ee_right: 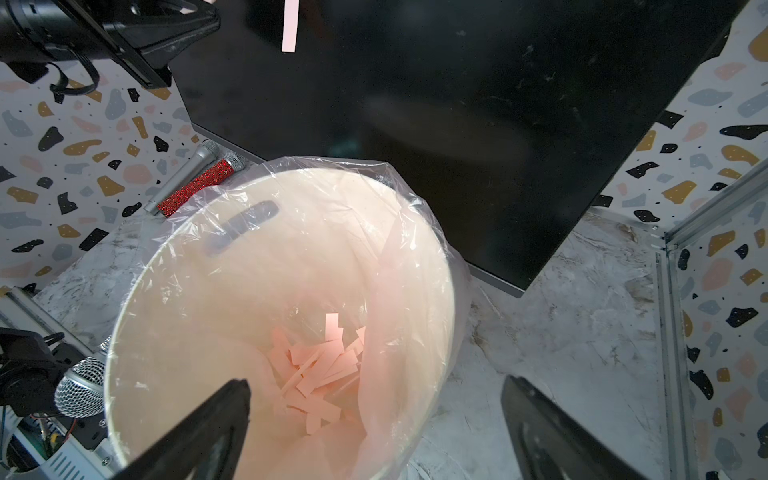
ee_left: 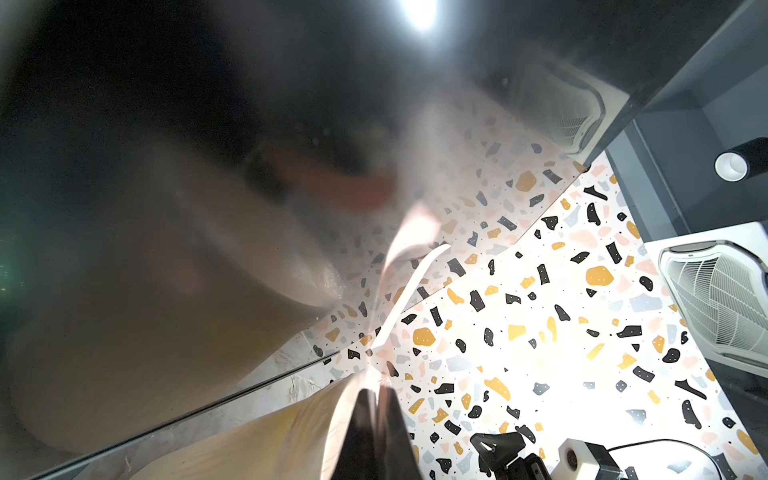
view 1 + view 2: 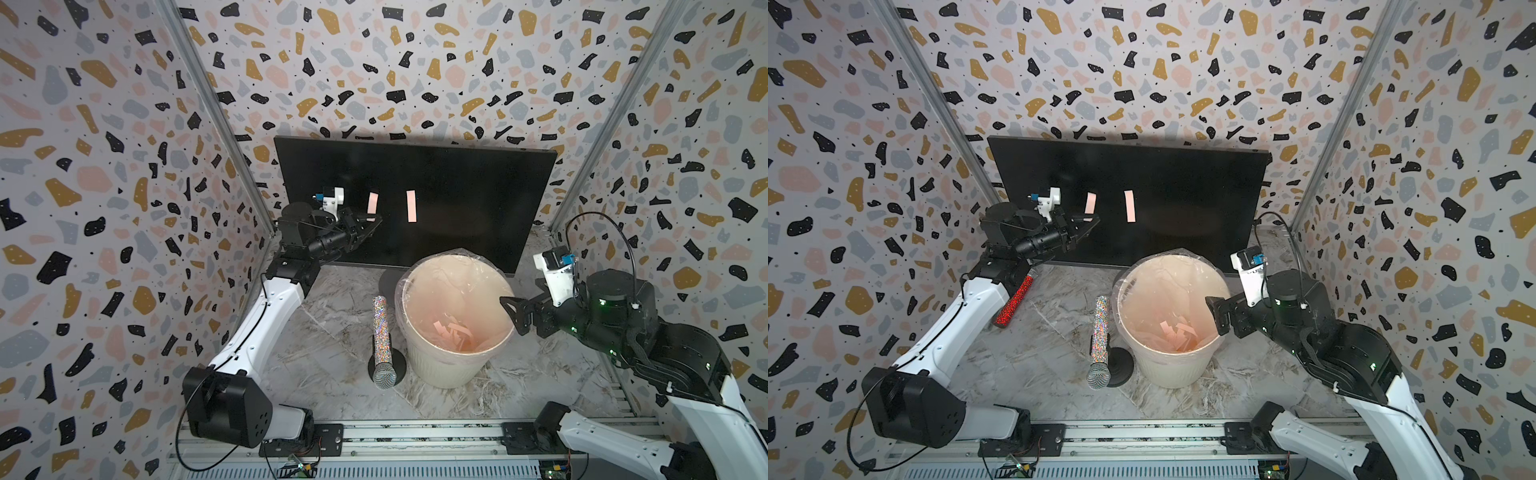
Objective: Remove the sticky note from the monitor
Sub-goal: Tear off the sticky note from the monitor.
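The black monitor (image 3: 478, 199) (image 3: 1183, 199) stands at the back with two pink strips stuck on its screen. My left gripper (image 3: 375, 220) (image 3: 1092, 222) is at the lower end of the left sticky note (image 3: 372, 203) (image 3: 1089, 203). In the left wrist view its jaws (image 2: 378, 390) are shut on that note's (image 2: 409, 291) end, and the strip runs up from them along the glossy screen. The other sticky note (image 3: 411, 206) (image 1: 289, 25) hangs untouched to the right. My right gripper (image 3: 513, 316) (image 1: 374, 395) is open and holds nothing, above the bin's right rim.
A cream bin (image 3: 415, 274) with a clear liner stands in front of the monitor, with several pink strips (image 1: 320, 365) at its bottom. A glittery microphone (image 3: 381, 332) on a round black stand is left of the bin. A red glitter microphone (image 3: 1015, 301) lies under my left arm.
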Motion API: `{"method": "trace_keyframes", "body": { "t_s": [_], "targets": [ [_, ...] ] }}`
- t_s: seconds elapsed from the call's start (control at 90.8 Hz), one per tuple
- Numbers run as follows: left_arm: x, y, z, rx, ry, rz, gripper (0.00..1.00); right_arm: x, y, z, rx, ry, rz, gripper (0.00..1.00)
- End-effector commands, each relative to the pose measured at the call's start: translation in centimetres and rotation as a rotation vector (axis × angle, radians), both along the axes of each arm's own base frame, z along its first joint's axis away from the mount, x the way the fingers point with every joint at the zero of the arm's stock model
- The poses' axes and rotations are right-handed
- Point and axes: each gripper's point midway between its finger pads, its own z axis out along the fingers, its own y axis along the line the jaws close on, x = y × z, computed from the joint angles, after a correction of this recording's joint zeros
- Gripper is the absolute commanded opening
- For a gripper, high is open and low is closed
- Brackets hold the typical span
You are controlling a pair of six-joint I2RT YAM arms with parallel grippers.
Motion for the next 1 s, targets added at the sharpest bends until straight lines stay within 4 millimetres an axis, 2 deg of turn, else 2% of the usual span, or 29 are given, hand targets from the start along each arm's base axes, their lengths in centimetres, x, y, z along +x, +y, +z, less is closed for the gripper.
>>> {"method": "trace_keyframes", "body": {
  "t_s": [0.0,0.363,0.628,0.76,0.991],
  "targets": [
    [-1.2,0.2,0.6,0.015,-0.057,-0.016,0.00,0.0,-0.3,1.4,0.017,-0.040,-0.007,1.00],
    [-2.8,0.1,-1.1,0.030,-0.034,-0.036,0.00,0.2,-0.4,1.1,0.009,-0.038,-0.014,1.00],
    [-6.3,-0.7,-0.9,0.068,-0.056,-0.083,0.00,0.2,-0.2,0.9,0.011,-0.027,-0.012,1.00],
    [-8.1,-1.8,-0.5,0.089,-0.075,-0.117,0.00,0.3,0.0,0.9,0.019,-0.026,-0.011,1.00],
    [-11.7,-4.8,0.3,0.142,-0.119,-0.206,0.00,0.5,0.1,0.6,0.015,-0.022,-0.014,1.00]
  ]
}}
